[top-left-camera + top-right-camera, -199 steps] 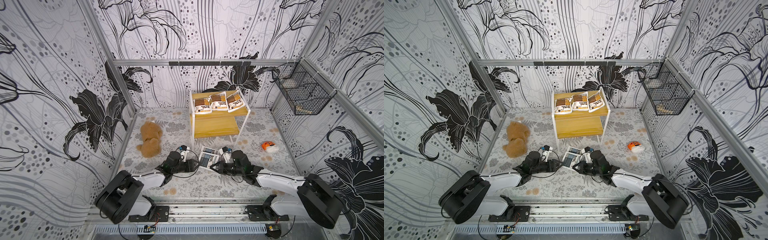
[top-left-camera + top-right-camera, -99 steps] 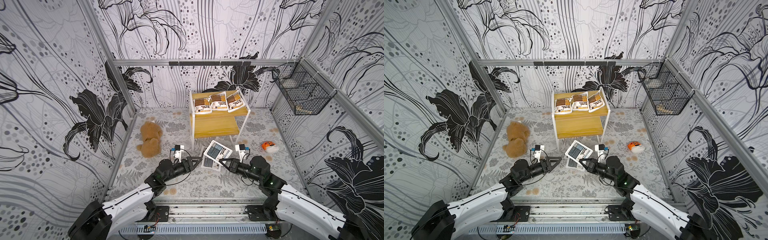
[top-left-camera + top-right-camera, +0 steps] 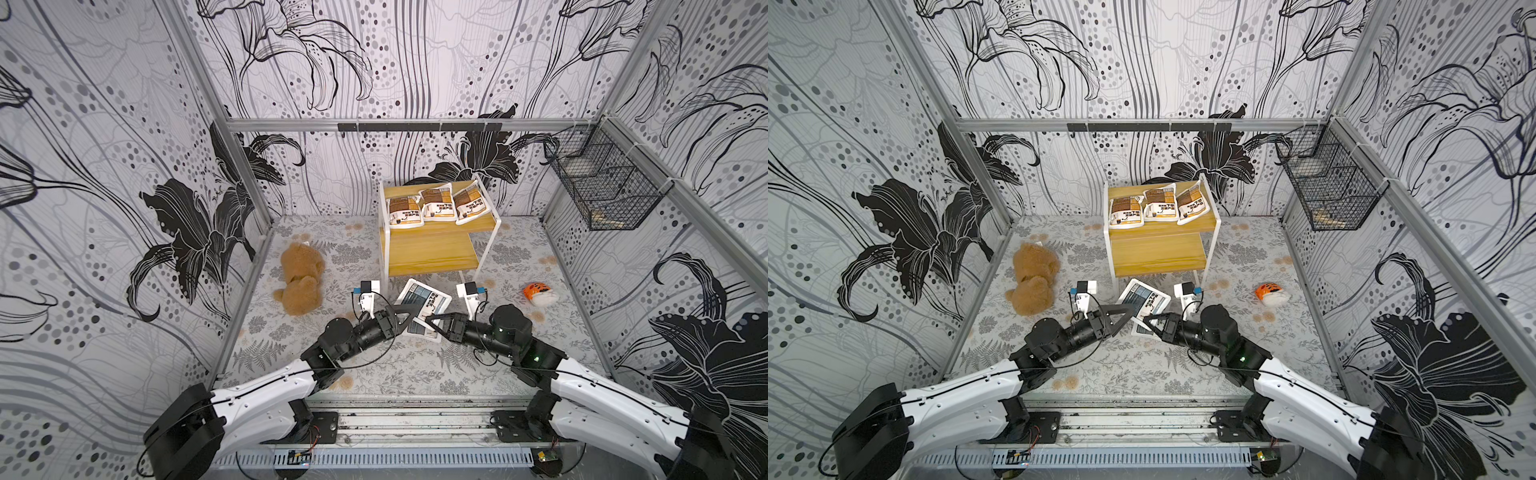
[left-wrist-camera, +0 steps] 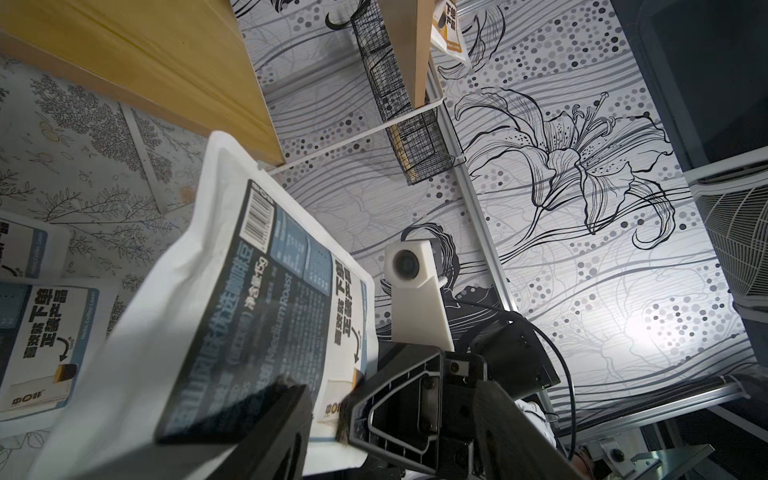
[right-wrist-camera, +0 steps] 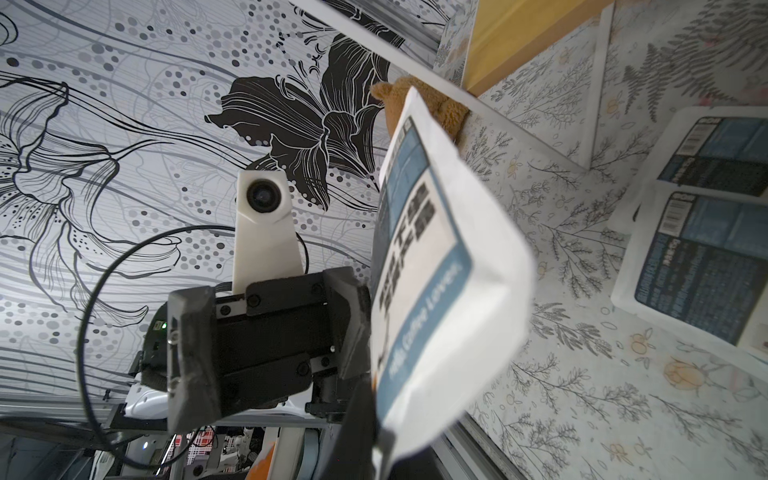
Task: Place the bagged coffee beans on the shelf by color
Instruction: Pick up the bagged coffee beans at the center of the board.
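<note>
Coffee bag [image 3: 424,300] aloft, pinched by right gripper [image 3: 431,318]; left gripper [image 3: 410,317] spread wide.

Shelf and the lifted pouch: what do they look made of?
Shelf: the boards look like yellow wood with a satin finish and faint grain lines; the frame is thin white rod, probably painted metal. Lifted pouch: white matte film or coated paper, unclear which, with a flat sealed rim and a soft, puffed body.
</note>
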### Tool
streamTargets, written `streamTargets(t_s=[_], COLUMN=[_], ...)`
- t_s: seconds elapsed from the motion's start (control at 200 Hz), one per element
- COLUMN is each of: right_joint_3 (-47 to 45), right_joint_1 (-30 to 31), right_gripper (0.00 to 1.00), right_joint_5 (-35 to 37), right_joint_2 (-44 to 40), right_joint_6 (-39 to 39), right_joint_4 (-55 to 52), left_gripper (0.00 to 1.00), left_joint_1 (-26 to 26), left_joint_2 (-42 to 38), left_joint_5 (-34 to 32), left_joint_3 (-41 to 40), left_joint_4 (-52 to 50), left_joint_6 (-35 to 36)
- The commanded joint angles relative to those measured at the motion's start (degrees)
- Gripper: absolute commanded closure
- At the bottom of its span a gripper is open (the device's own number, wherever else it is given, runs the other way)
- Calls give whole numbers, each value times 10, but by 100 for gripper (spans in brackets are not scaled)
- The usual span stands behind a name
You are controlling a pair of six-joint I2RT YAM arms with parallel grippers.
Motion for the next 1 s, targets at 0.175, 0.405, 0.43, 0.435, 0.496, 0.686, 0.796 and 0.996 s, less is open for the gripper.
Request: streamTargets(t_s=[0.175,0.405,0.43,0.435,0.496,0.686,0.796,0.996], right_joint_3=[35,44,43,42,43,55,63,70], right_joint_1=[8,8,8,8,8,18,33,35], right_gripper=[91,92,92,92,92,92,92,92], right_joint_5=[35,97,97,97,90,39,32,33], right_joint_2=[-10,-39,-39,-39,-34,4,16,18], right_joint_6=[-26,-44,-43,-43,-41,-37,-39,-48], right_joint_4=[-20,-55,-48,-47,-26,11,15,-2], left_gripper=[33,30,29,29,28,28,28,34], left_joint_1=[-11,-31,-32,-33,-38,-45,-45,-45], left_joint_2=[-7,-58,-61,-62,-63,-32,-4,0], left_joint_5=[-9,-30,-33,-34,-41,-54,-49,-73], left_joint_3=[15,-1,-4,-4,-9,5,34,37], left_joint_4=[-2,-57,-59,-59,-58,-11,-10,21], left_joint_6=[-3,-14,-16,-16,-21,-18,-1,3])
